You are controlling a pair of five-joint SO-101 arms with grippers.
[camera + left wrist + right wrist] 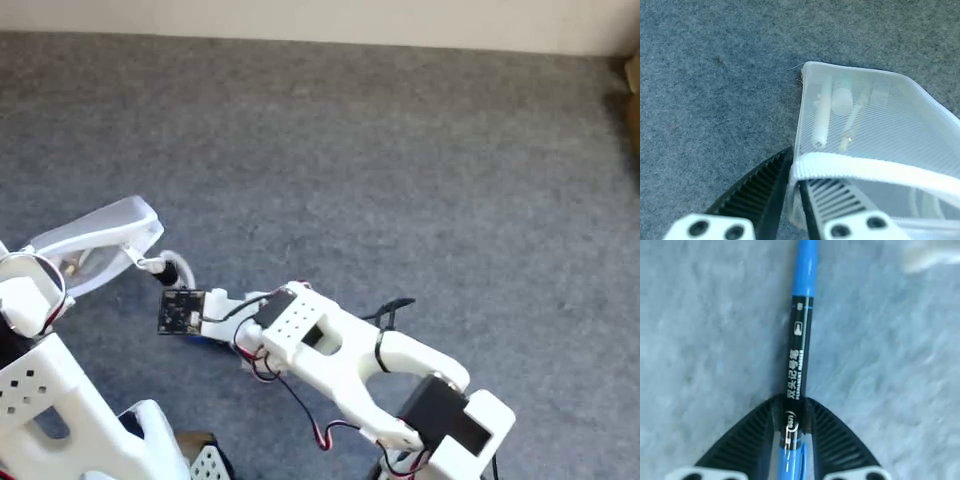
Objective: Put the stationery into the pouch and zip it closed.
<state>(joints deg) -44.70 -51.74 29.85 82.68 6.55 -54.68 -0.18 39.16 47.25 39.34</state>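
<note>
1. Marker point(799, 365): blue cap, black barrel with white print. It is pinched at the barrel by the right gripper point(790, 427), over grey carpet point(700, 340).
2. Pouch point(875, 120): white mesh with pale items inside. The left gripper point(794, 200) is clamped on its banded edge.

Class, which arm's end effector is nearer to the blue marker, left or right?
Right. The right end effector is shut on the blue marker. The left end effector is shut on the edge of the mesh pouch, away from the marker.
</note>
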